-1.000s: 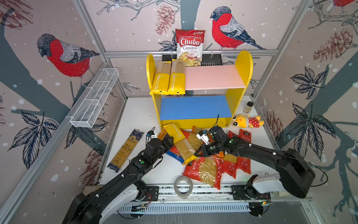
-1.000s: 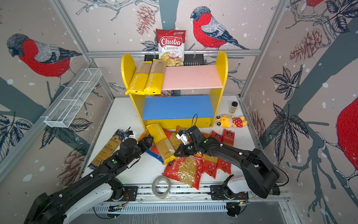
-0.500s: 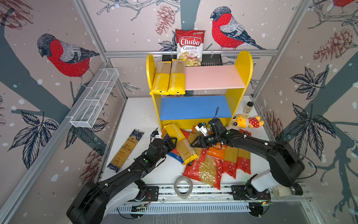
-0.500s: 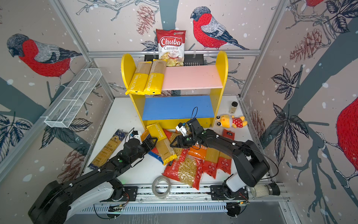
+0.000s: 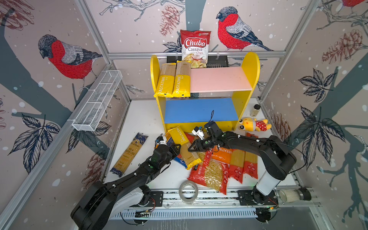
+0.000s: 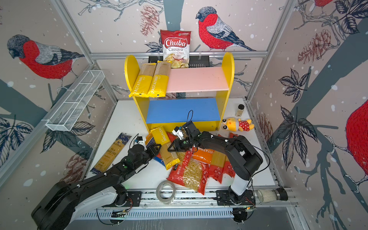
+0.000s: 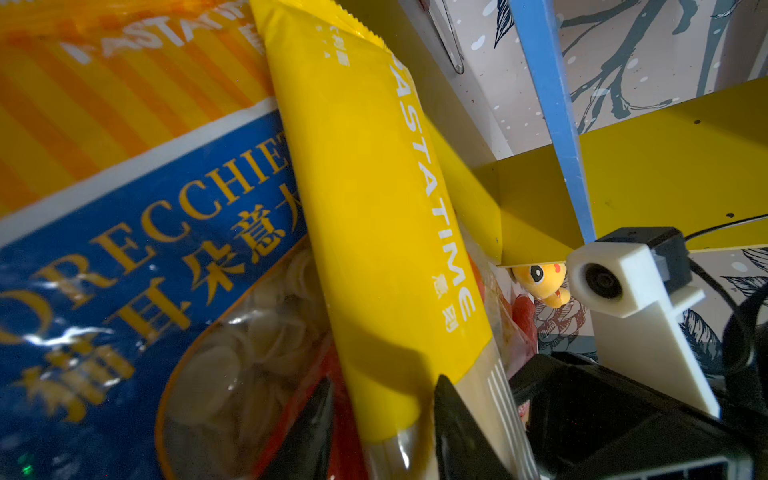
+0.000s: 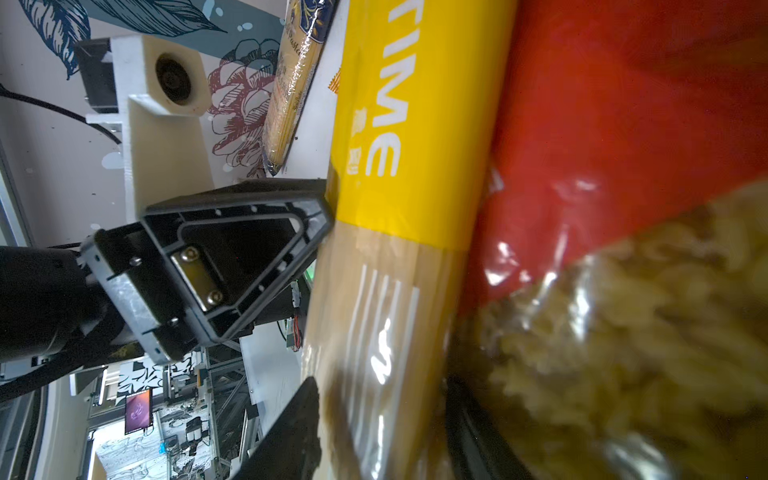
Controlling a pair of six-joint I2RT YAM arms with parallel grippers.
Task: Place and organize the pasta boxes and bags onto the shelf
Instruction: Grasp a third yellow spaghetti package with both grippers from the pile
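Both top views: shelf (image 5: 251,67) at back, two shelf packs (image 5: 172,82) side by side on the left of the pink board (image 5: 219,79), blue board (image 5: 199,109) bare. The loose pack (image 5: 184,146) lies slanted in front of the shelf, over the blue bag (image 5: 180,161) and by the red bag (image 5: 211,175). The navy pack (image 5: 129,154) sits apart on the left. At one long edge of the loose pack is the left gripper (image 5: 176,148), at the other the right gripper (image 5: 192,148), both near its middle. Left wrist: fingers (image 7: 461,424) stand either side of the loose pack, part spread. A sliver shows beside one, so can't tell if it's pinched. Right wrist: right fingers (image 8: 291,440) also astride it, close on its edges, clamp unclear. The left arm's finger tip touches the pack edge. Step, I judge: two-arm pickup. To do it well, squeeze across the width near the middle and go firm before lifting. Raise both ends level so it doesn't sag or drag the blue bag, then lay it parallel beside the shelf packs. Versus a second ago: right gripper was by the loose pack's lower end and is now nearer its middle. The left has come in closer. Pack and shelf are unchanged.
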